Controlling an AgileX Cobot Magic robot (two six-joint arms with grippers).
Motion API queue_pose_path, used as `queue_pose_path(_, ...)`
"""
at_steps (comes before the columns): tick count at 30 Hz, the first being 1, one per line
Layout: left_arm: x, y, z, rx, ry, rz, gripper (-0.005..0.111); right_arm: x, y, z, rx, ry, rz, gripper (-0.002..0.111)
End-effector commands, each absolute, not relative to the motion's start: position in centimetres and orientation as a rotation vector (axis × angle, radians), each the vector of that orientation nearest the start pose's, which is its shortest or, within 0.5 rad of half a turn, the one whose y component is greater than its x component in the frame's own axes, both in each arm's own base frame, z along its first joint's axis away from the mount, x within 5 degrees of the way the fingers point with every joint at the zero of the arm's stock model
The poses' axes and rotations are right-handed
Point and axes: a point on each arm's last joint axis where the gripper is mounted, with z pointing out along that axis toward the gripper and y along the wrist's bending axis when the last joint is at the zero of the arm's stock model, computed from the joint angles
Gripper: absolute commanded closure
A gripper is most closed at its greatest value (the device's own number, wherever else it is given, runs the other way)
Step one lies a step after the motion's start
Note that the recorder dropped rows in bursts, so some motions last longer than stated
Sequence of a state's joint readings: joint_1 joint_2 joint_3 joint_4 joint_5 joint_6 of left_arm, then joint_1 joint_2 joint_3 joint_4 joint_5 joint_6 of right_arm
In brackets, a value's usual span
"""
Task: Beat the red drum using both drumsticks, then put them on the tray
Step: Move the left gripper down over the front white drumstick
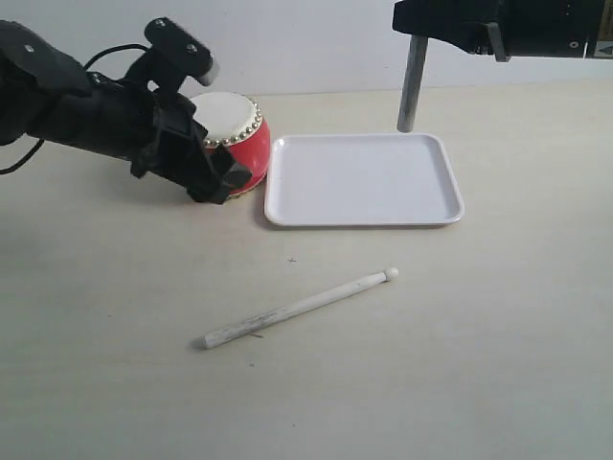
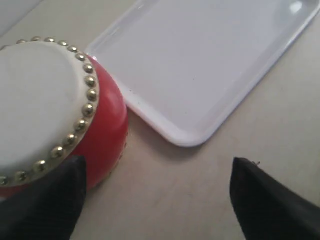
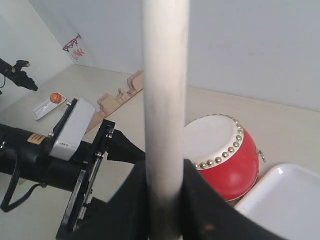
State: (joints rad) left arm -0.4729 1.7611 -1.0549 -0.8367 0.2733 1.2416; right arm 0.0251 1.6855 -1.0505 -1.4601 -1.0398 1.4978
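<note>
**One stick on the table, one in the right fingers**

The loose drumstick lies flat on the table, well apart from both sets of fingers. Its bead tip is the end nearer the tray.

The left gripper is well above the table by the red drum, with its fingers spread wide and nothing between them. In the left wrist view the same gripper shows bare table in the gap between its two dark fingertips. The red drum sits just beside one fingertip; whether they touch cannot be told. The tray lies a little ahead of the fingers, with its rounded corner opposite the gap and close to the drum's side.

The right gripper is high, with its fingers closed on the held drumstick. That stick hangs upright below them, and its lower end is near the tray's far rim. In the right wrist view the held drumstick runs straight out from between the clamped fingers of the right gripper. Past these fingers stand the red drum and a corner of the tray.
</note>
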Motion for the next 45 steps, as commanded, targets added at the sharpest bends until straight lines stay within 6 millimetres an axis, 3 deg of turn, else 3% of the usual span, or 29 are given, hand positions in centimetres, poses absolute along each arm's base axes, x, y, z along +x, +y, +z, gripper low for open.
queue_pose_path(1, 31.1, -20.5, 20.8, 1.177, 2.08, -0.215, 0.031, 33.7, 8.6, 27.6, -0.59, 1.792, 1.092, 0.108)
queue_pose_path(5, 30.1, -21.8, 21.4, 1.229, 2.165, -0.177, 0.031, 33.7, 8.6, 27.6, -0.584, 1.8, 1.098, 0.108)
queue_pose_path(10, 28.3, -22.6, 21.6, 1.385, 2.3, 0.013, 0.031, 33.7, 8.6, 27.6, -0.588, 1.802, 1.1, 0.108)
queue_pose_path(14, 26.4, -24.0, 21.1, 1.497, 2.322, -0.022, 0.031, 33.6, 8.6, 27.6, -0.593, 1.803, 1.1, 0.108)
queue_pose_path(18, 24.4, -25.5, 19.8, 1.72, 2.3, -0.059, 0.031, 33.6, 8.6, 27.5, -0.598, 1.809, 1.108, 0.108)
queue_pose_path(22, 23.7, -26.9, 18.5, 1.813, 2.281, -0.122, 0.031, 33.5, 8.6, 27.5, -0.598, 1.815, 1.11, 0.108)
queue_pose_path(31, 23.4, -27.4, 17.1, 1.825, 2.418, -0.203, 0.031, 33.6, 8.6, 27.6, -0.587, 1.81, 1.111, 0.108)
queue_pose_path(37, 23.6, -27.7, 17.3, 1.799, 2.422, -0.213, 0.031, 33.6, 8.6, 27.6, -0.582, 1.807, 1.113, 0.108)
queue_pose_path(42, 25.0, -28.9, 18.3, 1.742, 2.415, -0.201, 0.031, 33.6, 8.6, 27.6, -0.584, 1.808, 1.112, 0.108)
queue_pose_path(45, 26.5, -29.3, 18.6, 1.721, 2.515, -0.194, 0.031, 33.5, 8.6, 27.5, -0.61, 1.82, 1.104, 0.108)
